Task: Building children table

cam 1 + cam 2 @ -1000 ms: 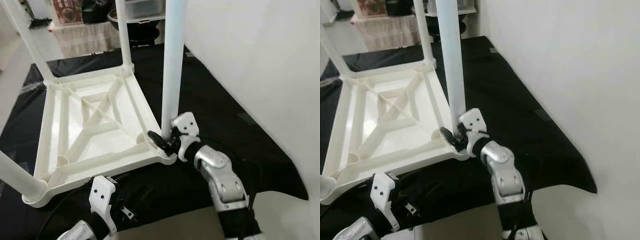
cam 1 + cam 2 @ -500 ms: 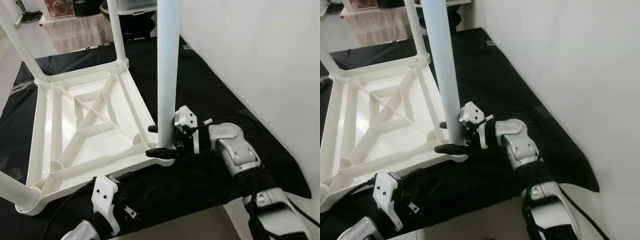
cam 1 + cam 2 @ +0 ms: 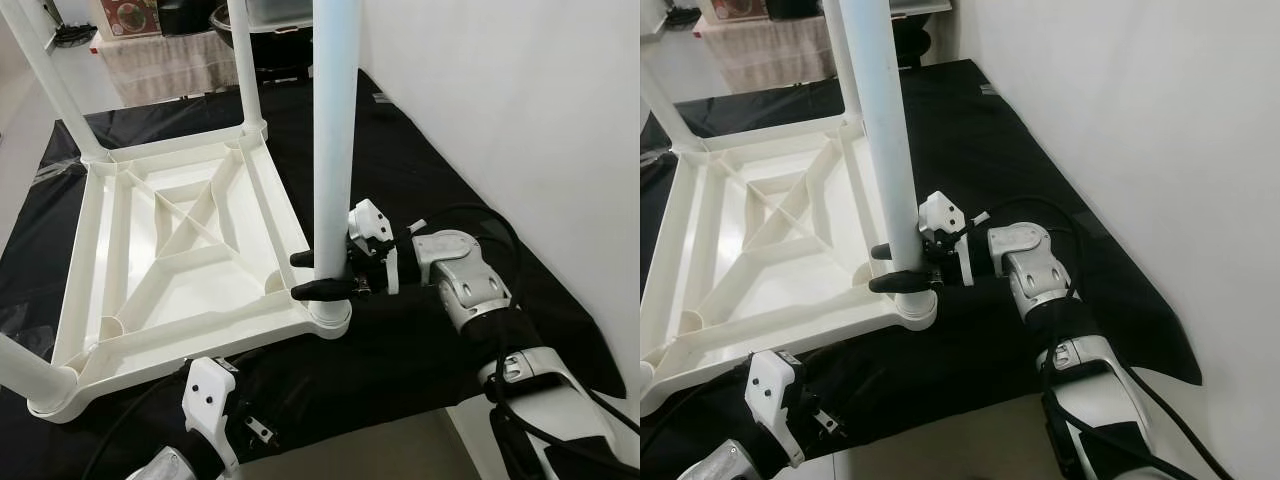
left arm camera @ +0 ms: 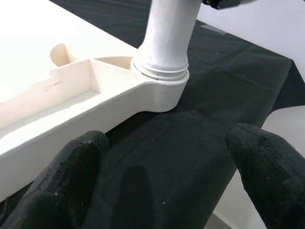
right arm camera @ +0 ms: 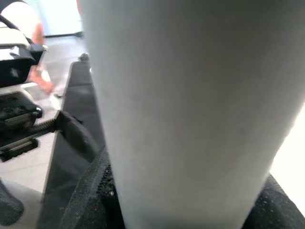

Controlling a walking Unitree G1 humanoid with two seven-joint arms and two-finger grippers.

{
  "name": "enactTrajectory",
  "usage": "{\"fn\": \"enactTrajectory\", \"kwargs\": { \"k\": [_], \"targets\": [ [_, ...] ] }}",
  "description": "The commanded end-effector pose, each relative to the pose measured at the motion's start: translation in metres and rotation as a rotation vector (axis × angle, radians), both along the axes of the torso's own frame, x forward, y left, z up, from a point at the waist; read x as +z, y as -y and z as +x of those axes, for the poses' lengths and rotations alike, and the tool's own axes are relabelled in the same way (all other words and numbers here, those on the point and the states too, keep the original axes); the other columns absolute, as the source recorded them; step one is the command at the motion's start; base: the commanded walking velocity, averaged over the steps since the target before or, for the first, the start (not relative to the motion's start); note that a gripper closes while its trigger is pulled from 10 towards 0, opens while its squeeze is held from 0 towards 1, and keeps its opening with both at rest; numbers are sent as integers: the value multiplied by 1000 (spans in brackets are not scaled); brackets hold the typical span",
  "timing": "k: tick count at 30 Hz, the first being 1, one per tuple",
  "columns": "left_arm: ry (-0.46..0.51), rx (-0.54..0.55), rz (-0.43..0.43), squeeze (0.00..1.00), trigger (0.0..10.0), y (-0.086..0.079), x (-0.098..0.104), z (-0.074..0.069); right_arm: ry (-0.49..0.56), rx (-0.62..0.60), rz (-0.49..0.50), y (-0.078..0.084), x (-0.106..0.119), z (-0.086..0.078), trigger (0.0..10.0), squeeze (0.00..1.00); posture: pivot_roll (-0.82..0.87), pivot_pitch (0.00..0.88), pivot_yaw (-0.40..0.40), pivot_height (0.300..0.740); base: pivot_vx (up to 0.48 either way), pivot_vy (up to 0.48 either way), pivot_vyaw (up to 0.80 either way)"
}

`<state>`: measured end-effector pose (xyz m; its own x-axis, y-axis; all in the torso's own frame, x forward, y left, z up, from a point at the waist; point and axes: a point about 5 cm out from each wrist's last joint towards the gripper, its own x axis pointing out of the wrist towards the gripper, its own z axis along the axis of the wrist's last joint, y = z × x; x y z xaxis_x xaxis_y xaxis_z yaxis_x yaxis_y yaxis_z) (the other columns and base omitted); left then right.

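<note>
A white plastic table top (image 3: pixel 170 300) lies upside down on a black cloth (image 3: pixel 420 170). A white leg (image 3: pixel 335 120) stands upright in its near right corner socket (image 4: pixel 159 93). My right gripper (image 3: pixel 305 275) is shut on this leg just above the socket, one black finger on each side. In the right wrist view the leg (image 5: pixel 190 95) is pressed close against the fingers (image 5: pixel 90 195). My left gripper (image 4: pixel 162 171) is open and low over the cloth in front of that corner, holding nothing; its white wrist (image 3: pixel 205 400) sits at the near edge.
Two more legs (image 3: pixel 245 60) (image 3: pixel 50 70) stand at the far corners, and a third (image 3: pixel 20 370) leans out at the near left. A white wall (image 3: pixel 520 120) runs close along the right. Cloth-covered furniture (image 3: pixel 160 60) stands at the back. Bare floor (image 3: pixel 400 440) begins at the cloth's near edge.
My right forearm has swung out to the right, and its fingers have turned from the leg's foot to clamp the leg sideways. The camera view has shifted a little.
</note>
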<state>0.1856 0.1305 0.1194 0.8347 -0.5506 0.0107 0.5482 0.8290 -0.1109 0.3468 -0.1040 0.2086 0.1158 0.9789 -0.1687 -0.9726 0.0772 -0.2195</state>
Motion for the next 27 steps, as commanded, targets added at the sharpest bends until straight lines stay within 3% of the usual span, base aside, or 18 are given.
{"fn": "enactTrajectory", "kwargs": {
  "k": [1,2,3,4,5,7,8,11,18,19,20,21,22,27],
  "targets": [
    [-24,-4,-4,0,10000,-1,-2,-3,31,-113,0,7,-6,1,0,0,10,202,-4,740,0,0,0],
    [-23,-3,-5,0,10000,-1,-2,-3,33,-222,9,11,-10,1,0,0,8,206,-8,740,0,0,0],
    [-23,-3,-5,0,10000,-1,-2,-3,33,-222,9,11,-10,1,0,0,8,206,-8,740,0,0,0],
    [-22,-1,-5,0,10000,-2,-1,-4,55,-384,3,11,-16,0,0,0,14,211,-6,740,0,0,0],
    [-18,3,-4,0,10000,-3,1,-4,14,-762,40,9,-41,-16,0,0,23,235,6,740,0,0,0],
    [-18,3,-4,0,10000,-3,1,-4,14,-762,40,9,-41,-16,0,0,23,235,6,740,0,0,0],
    [-17,6,-3,0,10000,-4,2,-4,-6,-877,67,5,-53,-29,0,0,6,224,21,740,0,0,0],
    [-18,7,1,0,10000,-5,4,-3,-22,-943,97,-3,-60,-37,0,0,12,221,27,740,0,0,0],
    [-16,-7,6,0,10000,-5,4,-2,-13,-873,125,-24,-55,-27,0,0,18,218,23,740,0,0,0],
    [-15,2,5,0,10000,-5,4,-1,-1,-865,130,-27,-51,-25,2549,0,25,208,26,740,0,0,0],
    [-13,9,5,0,10000,-6,4,-1,0,-828,142,-31,-46,-22,10000,27,33,205,25,740,0,0,0],
    [-13,9,5,0,10000,-6,4,-1,0,-828,142,-31,-46,-22,10000,27,33,205,25,740,0,0,0],
    [-13,14,5,0,10000,-6,4,-1,-1,-824,146,-34,-42,-23,10000,1000,38,204,24,740,0,0,0],
    [-10,15,14,0,10000,-5,4,0,-12,-668,170,-38,-28,-21,10000,1000,53,192,24,740,0,0,0]
  ]
}}
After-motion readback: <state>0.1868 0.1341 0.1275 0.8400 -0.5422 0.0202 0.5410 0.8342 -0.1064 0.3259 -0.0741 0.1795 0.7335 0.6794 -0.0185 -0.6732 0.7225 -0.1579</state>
